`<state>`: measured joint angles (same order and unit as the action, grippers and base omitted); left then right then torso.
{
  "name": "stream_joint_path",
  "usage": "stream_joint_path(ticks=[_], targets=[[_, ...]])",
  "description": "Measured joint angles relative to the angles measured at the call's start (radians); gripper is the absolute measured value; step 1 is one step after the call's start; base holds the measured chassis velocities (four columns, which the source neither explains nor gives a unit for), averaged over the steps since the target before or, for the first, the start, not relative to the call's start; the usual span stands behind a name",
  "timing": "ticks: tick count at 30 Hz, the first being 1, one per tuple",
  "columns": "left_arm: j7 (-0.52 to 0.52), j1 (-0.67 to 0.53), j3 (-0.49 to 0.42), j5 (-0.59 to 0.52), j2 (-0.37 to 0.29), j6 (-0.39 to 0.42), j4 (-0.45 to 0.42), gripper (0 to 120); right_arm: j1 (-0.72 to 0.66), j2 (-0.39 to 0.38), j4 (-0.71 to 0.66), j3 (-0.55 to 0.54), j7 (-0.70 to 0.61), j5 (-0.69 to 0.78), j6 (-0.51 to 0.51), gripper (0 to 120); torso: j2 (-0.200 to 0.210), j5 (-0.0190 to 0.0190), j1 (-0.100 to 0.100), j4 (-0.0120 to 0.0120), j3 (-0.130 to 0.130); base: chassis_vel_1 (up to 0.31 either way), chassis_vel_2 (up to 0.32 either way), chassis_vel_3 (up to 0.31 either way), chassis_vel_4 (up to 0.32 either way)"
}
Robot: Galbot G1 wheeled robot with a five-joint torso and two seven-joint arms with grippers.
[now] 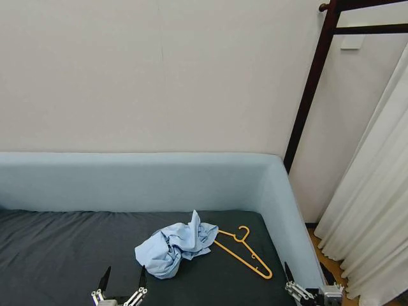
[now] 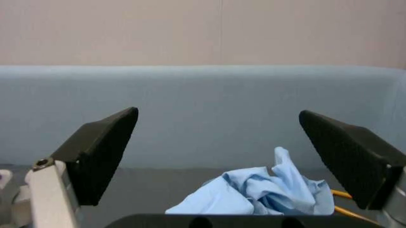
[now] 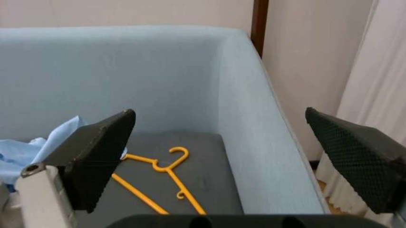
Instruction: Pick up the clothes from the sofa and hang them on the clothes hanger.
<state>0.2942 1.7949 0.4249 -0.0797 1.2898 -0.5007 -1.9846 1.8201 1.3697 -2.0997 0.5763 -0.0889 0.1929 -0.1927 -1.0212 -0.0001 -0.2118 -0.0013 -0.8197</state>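
A crumpled light blue garment [image 1: 176,244] lies on the dark seat of the sofa [image 1: 57,255], and an orange plastic hanger [image 1: 245,254] rests flat just right of it. My left gripper [image 1: 121,285] is held high at the front, a short way in front and left of the garment, open. In the left wrist view the garment [image 2: 257,194] shows between and beyond the spread fingers [image 2: 101,152]. My right gripper [image 1: 305,287] is at the lower right near the sofa's armrest, open; its wrist view shows the hanger [image 3: 159,183] ahead on the seat.
The pale blue sofa back [image 1: 140,182] and right armrest [image 1: 284,217] wall in the seat. A dark wooden clothes stand [image 1: 312,83] rises behind the armrest at the right. White curtains [image 1: 376,210] hang at the far right.
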Motion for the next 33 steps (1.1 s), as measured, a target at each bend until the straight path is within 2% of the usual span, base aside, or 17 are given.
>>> stream_joint_path(ticks=[3,7,10,11,13,15,16,19,20,21,24,25,27,29,30,31,33], targets=[[0.008,-0.022,-0.017,-0.014,-0.007,0.014,0.003,100,0.002,0.022,-0.002,0.002,0.001,-0.011,0.008,100,0.0,0.0,0.0,-0.0001,0.0,0.0,0.0,0.0,0.0],[0.015,-0.045,-0.031,-0.023,-0.015,0.022,0.027,100,-0.015,-0.005,0.001,0.008,-0.001,0.03,0.043,100,0.0,-0.0002,0.0,0.0001,0.0,0.0,0.0,0.0,0.0],[0.019,-0.061,-0.04,-0.028,-0.024,0.026,0.051,100,-0.052,-0.103,0.028,0.005,-0.007,0.117,0.099,100,0.0,-0.0001,0.0,0.0002,0.0,0.0,0.0,0.0,0.0],[0.019,-0.061,-0.04,-0.028,-0.024,0.026,0.051,100,-0.052,-0.103,0.028,0.005,-0.007,0.117,0.099,100,0.0,-0.0001,0.0,0.0002,0.0,0.0,0.0,0.0,0.0],[0.019,-0.07,-0.047,-0.033,-0.031,0.032,0.062,100,-0.089,-0.166,0.051,0.002,-0.007,0.179,0.131,100,0.0,0.0,0.0,0.0,0.0,0.0,0.0,0.0,0.0],[0.019,-0.069,-0.051,-0.036,-0.038,0.035,0.072,100,-0.167,-0.241,0.082,-0.019,-0.009,0.269,0.191,100,0.0,0.0,0.0,-0.0003,0.0,0.0,0.0,0.0,0.0],[0.019,-0.069,-0.051,-0.036,-0.038,0.035,0.072,100,-0.167,-0.241,0.082,-0.019,-0.009,0.269,0.191,100,0.0,0.0,0.0,-0.0003,0.0,0.0,0.0,0.0,0.0],[0.018,-0.04,-0.04,-0.036,-0.031,0.034,0.073,100,-0.301,-0.348,0.11,-0.107,-0.02,0.423,0.343,100,0.0,0.0004,0.0,0.0006,0.0,0.0,0.0,0.0,0.0],[0.018,-0.04,-0.04,-0.036,-0.031,0.034,0.073,100,-0.301,-0.348,0.11,-0.107,-0.02,0.423,0.343,100,0.0,0.0004,0.0,0.0006,0.0,0.0,0.0,0.0,0.0],[0.02,-0.026,-0.034,-0.036,-0.025,0.033,0.071,100,-0.368,-0.393,0.126,-0.163,-0.028,0.492,0.405,100,0.0,0.0,0.0,0.0006,0.0,0.0,0.0,0.0,0.0],[0.022,-0.003,-0.022,-0.052,-0.019,0.034,0.067,100,-0.536,-0.452,0.215,-0.339,-0.025,0.544,0.468,100,0.0,0.0005,0.0,-0.0001,0.0,0.0,0.0,0.0,0.0],[0.022,-0.003,-0.022,-0.052,-0.019,0.034,0.067,100,-0.536,-0.452,0.215,-0.339,-0.025,0.544,0.468,100,0.0,0.0005,0.0,-0.0001,0.0,0.0,0.0,0.0,0.0],[0.025,0.001,-0.015,-0.082,-0.02,0.039,0.083,98,-0.661,-0.466,0.277,-0.439,-0.024,0.536,0.488,100,0.0,-0.0003,0.0,0.0001,0.0,0.0,0.0,0.0,0.0],[0.025,0.0,-0.007,-0.085,-0.021,0.032,0.106,98,-0.785,-0.464,0.332,-0.589,-0.023,0.503,0.545,100,0.0,-0.0008,0.0,0.0005,0.0,0.0,0.0,0.0,0.0],[0.025,0.0,-0.007,-0.085,-0.021,0.032,0.106,98,-0.785,-0.464,0.332,-0.589,-0.023,0.503,0.545,100,0.0,-0.0008,0.0,0.0005,0.0,0.0,0.0,0.0,0.0],[0.025,0.004,-0.001,-0.085,-0.022,0.031,0.106,98,-0.835,-0.457,0.357,-0.653,-0.02,0.48,0.558,100,0.0,0.0002,0.0,0.0,0.0,0.0,0.0,0.0,0.0],[0.025,0.019,0.012,-0.088,-0.021,0.036,0.082,98,-0.967,-0.417,0.43,-0.796,0.005,0.421,0.553,100,0.0,-0.0008,0.0,0.0,0.0,0.0,0.0,0.0,0.0]])
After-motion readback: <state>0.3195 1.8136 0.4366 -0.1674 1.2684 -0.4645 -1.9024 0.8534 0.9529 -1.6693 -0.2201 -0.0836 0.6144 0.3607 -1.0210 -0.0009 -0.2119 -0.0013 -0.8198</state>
